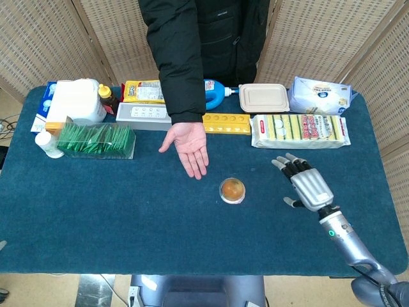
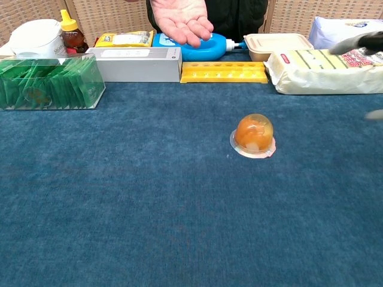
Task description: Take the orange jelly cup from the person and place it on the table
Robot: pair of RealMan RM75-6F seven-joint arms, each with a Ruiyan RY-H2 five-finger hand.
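The jelly cup [image 1: 232,190] sits upside down on the table [image 1: 128,217], just below the middle of the head view: a clear domed plastic shell with orange jelly and pale fruit pieces inside, its flat round rim [image 2: 254,150] lying on the cloth. Nothing touches it. The table covering is a dark blue, short-napped fabric, like carpet or felt.

The right hand [image 1: 305,183] is at the right of the frame, well apart from the cup, with bare cloth between them. It is silvery grey metal with black fingers and pale grey fingertips; its fingers are spread and it holds nothing. In the chest view only blurred fingers [image 2: 359,42] show at the right edge. Only a fingertip of the left hand is visible, at the left edge of the head view.

The person's hand [image 1: 188,147] is open, palm up, above the table, up and to the left of the cup, coming out of a black jacket sleeve.

Along the upper edge of the table runs a row of things: a clear box of green sachets [image 1: 96,141] at upper left, a white tub [image 1: 73,101], a brown bottle with a yellow cap [image 1: 107,96], a long grey box [image 1: 144,115], a yellow packet [image 1: 144,91], a blue bottle [image 1: 216,93], a yellow holed tray [image 1: 229,123], a beige lidded container [image 1: 264,97], a soft pack of sponges [image 1: 300,131] and a white tissue pack [image 1: 319,94].

The lower half of the table, from the left edge to the right, is open cloth.
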